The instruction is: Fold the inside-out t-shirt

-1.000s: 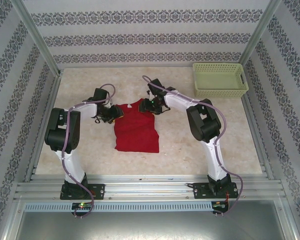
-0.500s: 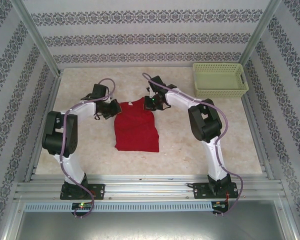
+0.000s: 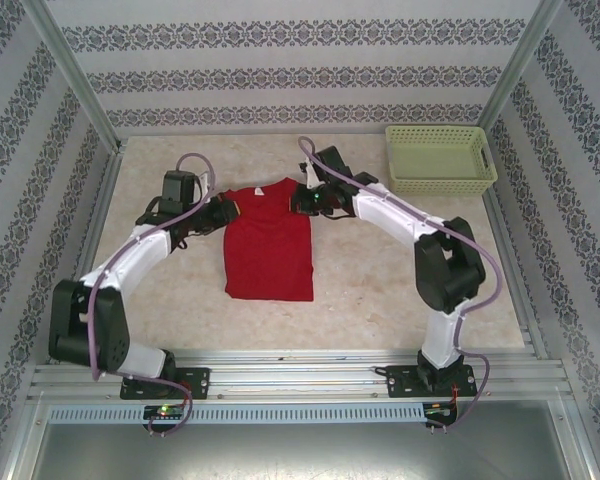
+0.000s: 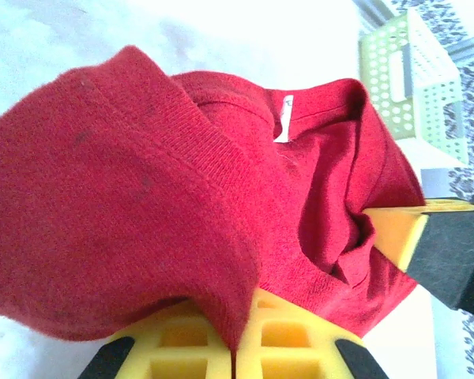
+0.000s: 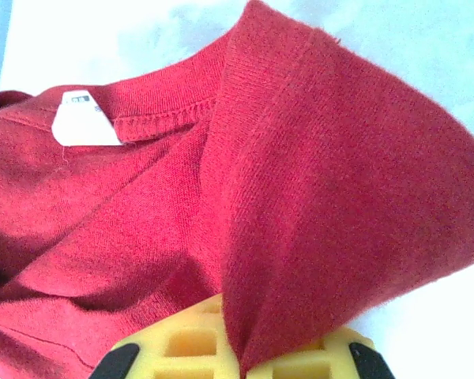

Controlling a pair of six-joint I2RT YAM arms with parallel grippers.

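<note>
The red t-shirt (image 3: 269,245) lies in the middle of the tabletop (image 3: 380,290), between the two arms. The left gripper (image 3: 223,212) is pinched tight on its far left corner. The right gripper (image 3: 302,198) is pinched tight on its far right corner. Up close, red cloth hides the tips of the yellow pads (image 5: 182,341). A white tag (image 5: 83,122) at the neck is too blurry to read. The green basket (image 3: 440,158) sits far right.
</note>
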